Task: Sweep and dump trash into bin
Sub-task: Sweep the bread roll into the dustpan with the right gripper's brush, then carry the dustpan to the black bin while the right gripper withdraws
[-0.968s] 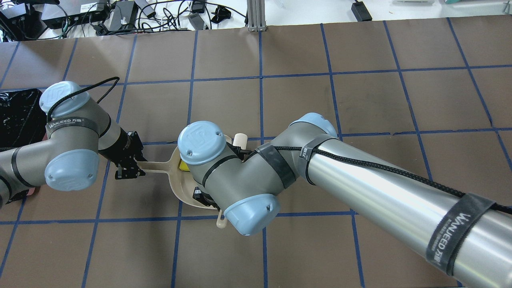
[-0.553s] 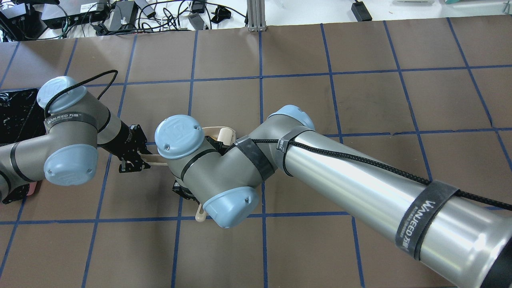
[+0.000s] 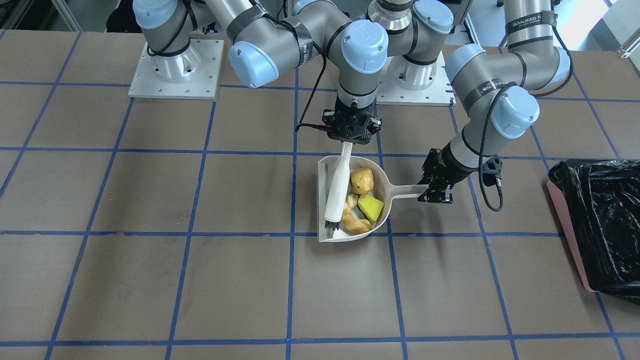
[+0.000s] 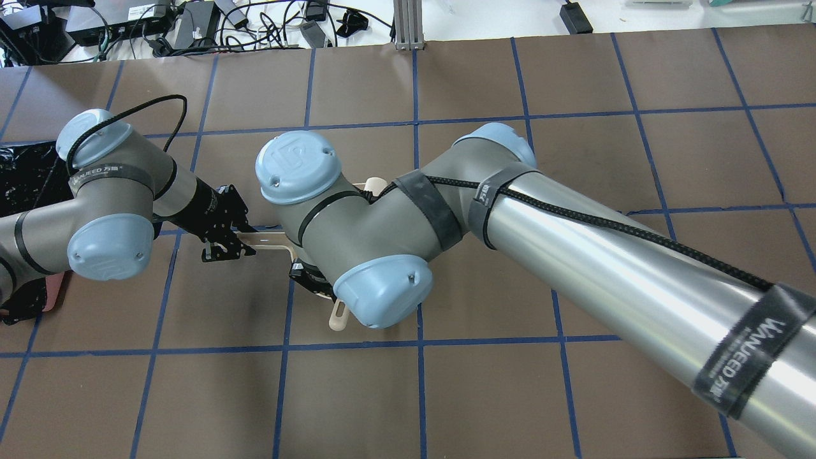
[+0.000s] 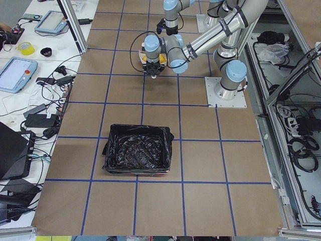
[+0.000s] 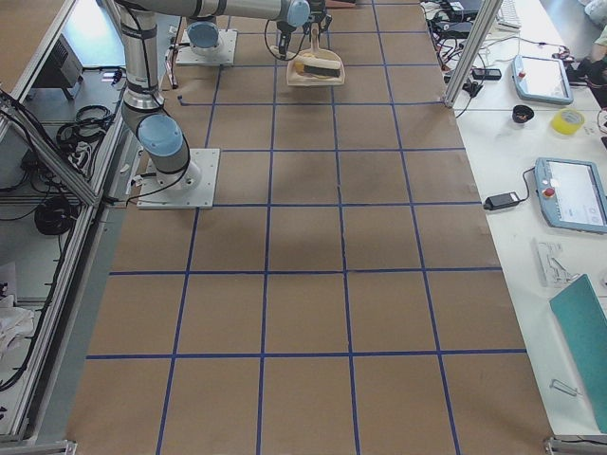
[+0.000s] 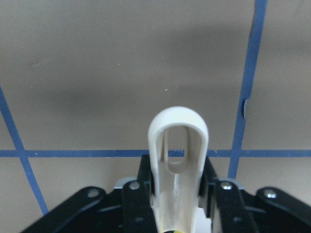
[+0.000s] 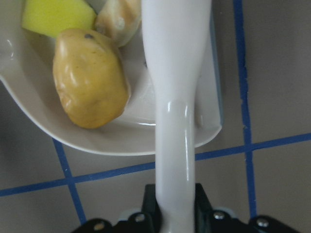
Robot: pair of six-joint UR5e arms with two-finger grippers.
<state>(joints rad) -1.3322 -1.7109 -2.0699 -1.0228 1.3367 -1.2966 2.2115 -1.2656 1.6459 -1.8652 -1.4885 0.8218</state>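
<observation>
Exterior front-facing | left gripper [image 3: 434, 192] pinched dustpan [image 3: 324, 175] handle, right gripper [image 3: 348, 142] pinched brush [image 3: 336, 190] | brush had shifted forward | trash [image 3: 361, 181] panned beyond right fingers [image 8: 149, 212]: dump due

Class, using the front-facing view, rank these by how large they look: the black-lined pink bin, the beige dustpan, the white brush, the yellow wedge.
1. Pink-sided bin lined with black plastic, though the frame edge crops it.
2. Beige plastic dustpan.
3. White-handled brush.
4. Bright yellow wedge.
</observation>
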